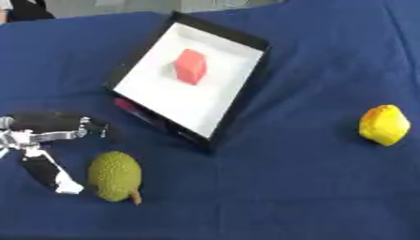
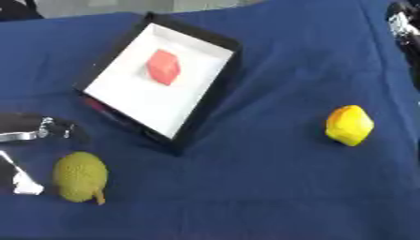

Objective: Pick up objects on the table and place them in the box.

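Red block point(image 1: 190, 66) already lies in our box point(image 1: 246, 89); our left hand point(image 1: 45, 140), fingers spread, flanks the green fruit point(image 1: 115, 176) for grasping; lemon point(image 1: 384, 124) waits.

I see a dark blue tablecloth point(image 1: 287, 187) covering the whole work surface, creased lightly, pale floor point(image 1: 123, 5) beyond its far edge

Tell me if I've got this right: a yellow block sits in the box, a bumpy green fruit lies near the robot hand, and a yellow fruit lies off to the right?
Not quite: the block in the box is red, not yellow, as the left eye view shows. The rest holds: the bumpy green fruit lies by the left robot hand, and the yellow fruit lies off to the right.
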{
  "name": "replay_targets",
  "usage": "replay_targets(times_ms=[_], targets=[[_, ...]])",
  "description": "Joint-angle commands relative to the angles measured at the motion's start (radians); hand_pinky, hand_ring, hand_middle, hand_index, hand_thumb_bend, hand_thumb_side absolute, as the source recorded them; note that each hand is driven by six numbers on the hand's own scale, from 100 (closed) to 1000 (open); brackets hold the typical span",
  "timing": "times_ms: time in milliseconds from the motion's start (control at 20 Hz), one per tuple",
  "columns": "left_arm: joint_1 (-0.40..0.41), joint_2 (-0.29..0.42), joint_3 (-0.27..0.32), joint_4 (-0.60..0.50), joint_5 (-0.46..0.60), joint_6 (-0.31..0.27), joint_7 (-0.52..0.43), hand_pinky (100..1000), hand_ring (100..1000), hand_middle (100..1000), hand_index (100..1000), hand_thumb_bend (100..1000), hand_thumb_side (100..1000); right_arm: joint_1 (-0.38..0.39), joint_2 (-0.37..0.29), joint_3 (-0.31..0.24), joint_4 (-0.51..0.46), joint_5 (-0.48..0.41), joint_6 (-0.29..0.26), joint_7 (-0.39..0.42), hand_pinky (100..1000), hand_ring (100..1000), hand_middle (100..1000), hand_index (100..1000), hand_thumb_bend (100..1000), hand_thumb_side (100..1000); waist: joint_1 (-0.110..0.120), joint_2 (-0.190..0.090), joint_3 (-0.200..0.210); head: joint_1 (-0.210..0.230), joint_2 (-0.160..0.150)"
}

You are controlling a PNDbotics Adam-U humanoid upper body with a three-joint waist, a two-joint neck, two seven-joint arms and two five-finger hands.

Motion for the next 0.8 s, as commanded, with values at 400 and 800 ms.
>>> replay_targets(times_ms=[400, 800], targets=[[-0.02, -0.021, -0.013, 0.019, -0.061, -0.113, -0.111, 877, 819, 817, 878, 427, 304, -0.02, -0.031, -0.005, -0.011, -0.007, -0.008, -0.001, 1000, 1000, 1000, 959, 100, 470, -0.022, 0.005, -0.003, 0.007, -0.001], [0.005, -0.008, 0.011, -0.074, -0.058, -0.118, 0.018, 802, 743, 735, 797, 437, 100, -0.02, -0.033, -0.005, -0.008, -0.004, -0.009, -0.002, 1000, 1000, 1000, 959, 100, 470, -0.023, 0.006, 0.002, 0.003, -0.001]])
